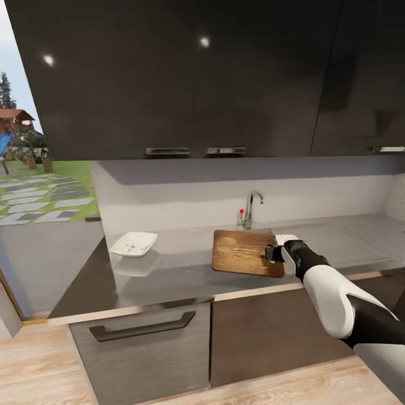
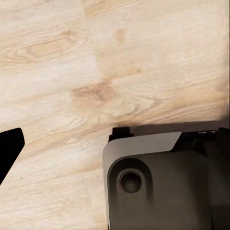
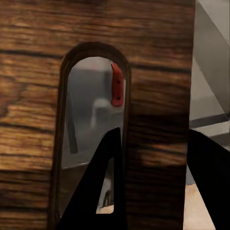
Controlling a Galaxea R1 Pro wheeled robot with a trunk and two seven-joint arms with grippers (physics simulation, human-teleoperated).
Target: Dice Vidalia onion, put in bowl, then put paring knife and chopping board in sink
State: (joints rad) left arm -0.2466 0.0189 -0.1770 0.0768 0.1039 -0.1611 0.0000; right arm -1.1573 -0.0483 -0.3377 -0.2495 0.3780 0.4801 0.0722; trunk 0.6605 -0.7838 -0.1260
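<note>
My right gripper (image 1: 273, 254) is shut on the right end of the dark brown chopping board (image 1: 242, 251) and holds it just in front of the tap (image 1: 251, 205), over the sink, which the board largely hides. In the right wrist view one finger (image 3: 111, 177) passes through the board's (image 3: 38, 96) handle slot and the other sits outside the board's edge. A slim red shape (image 3: 116, 86) shows through the slot; it looks like the paring knife's handle. The white bowl (image 1: 121, 247) stands on the grey countertop (image 1: 169, 270) to the left, with small pale diced onion bits (image 1: 134, 244) in it.
Dark wall cabinets (image 1: 185, 79) hang low over the counter. A drawer front with a handle (image 1: 143, 326) sits below the counter edge. The left wrist view faces the wood floor (image 2: 96, 72) and part of my base (image 2: 153, 182), with one left finger (image 2: 9, 148) at the picture's edge.
</note>
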